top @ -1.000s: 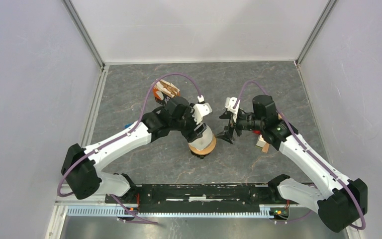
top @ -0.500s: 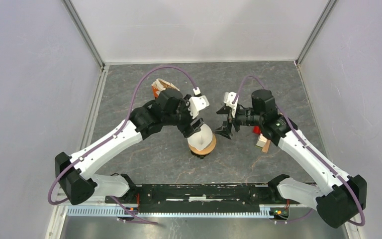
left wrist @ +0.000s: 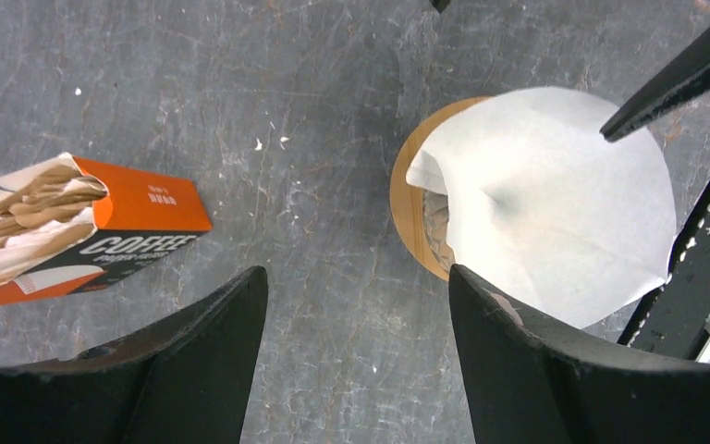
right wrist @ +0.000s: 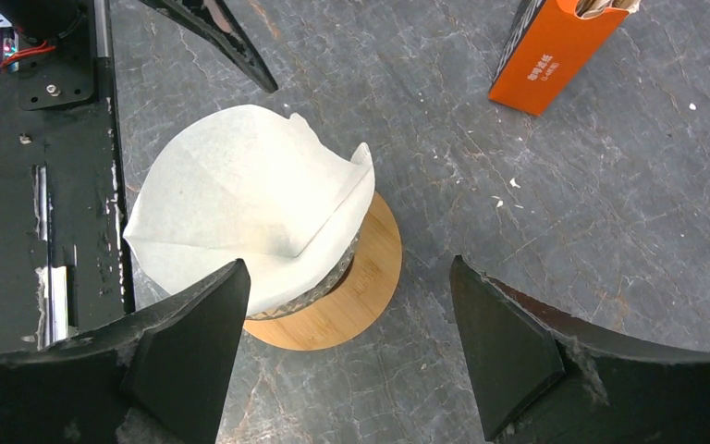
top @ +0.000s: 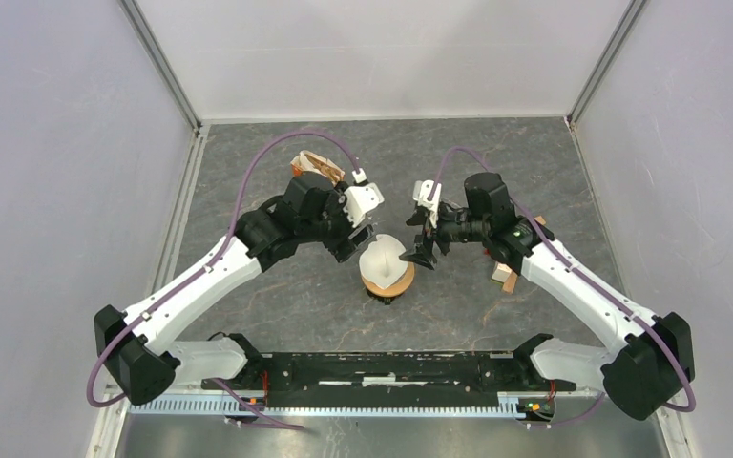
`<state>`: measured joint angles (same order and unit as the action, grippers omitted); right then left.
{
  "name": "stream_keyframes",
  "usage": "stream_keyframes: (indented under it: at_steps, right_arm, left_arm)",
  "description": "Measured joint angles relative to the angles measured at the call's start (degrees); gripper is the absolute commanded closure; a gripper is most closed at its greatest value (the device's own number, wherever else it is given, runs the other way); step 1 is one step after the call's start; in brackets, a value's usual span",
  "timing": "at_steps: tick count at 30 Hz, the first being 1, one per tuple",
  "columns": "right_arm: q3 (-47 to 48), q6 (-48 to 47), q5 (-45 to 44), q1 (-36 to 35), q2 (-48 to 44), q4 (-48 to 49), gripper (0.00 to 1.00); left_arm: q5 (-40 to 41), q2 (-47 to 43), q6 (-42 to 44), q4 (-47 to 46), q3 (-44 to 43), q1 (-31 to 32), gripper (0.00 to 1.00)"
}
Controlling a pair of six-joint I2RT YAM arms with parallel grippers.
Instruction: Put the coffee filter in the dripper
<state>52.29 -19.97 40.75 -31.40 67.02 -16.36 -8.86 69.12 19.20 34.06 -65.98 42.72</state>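
I am holding my left gripper (left wrist: 356, 287) and right gripper (right wrist: 347, 273) wide open, gripping nothing, flanking the filter (right wrist: 240, 194). It is sitting on the dripper (right wrist: 374, 277), puffed and crooked, so I am judging it placed but not seated.

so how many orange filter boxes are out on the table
1 for sure: the orange box sits beyond the left arm, far left of the dripper, open with brown filters showing. A tan thing under the right arm is too hidden to tell.
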Motion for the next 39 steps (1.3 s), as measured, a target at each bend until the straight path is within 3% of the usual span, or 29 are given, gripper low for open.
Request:
stream_keyframes:
  at_steps: [13,31,39]
  right_arm:
    - [0.00,-0.96,-1.84,-0.02,0.55,0.00,0.14]
    - [0.35,-2.38,-2.25,-0.02,1.07,-1.75,0.12]
    - [7.06,-1.81,-2.36,0.02,1.09,-3.39,0.07]
  left_arm:
    - [0.02,-1.44,0.00,-1.95,6.32,-0.28,0.21]
    - [1.66,-2.21,0.02,-3.32,6.23,-1.14,0.19]
    - [2.99,-3.45,-0.24,-3.39,3.19,-5.20,0.13]
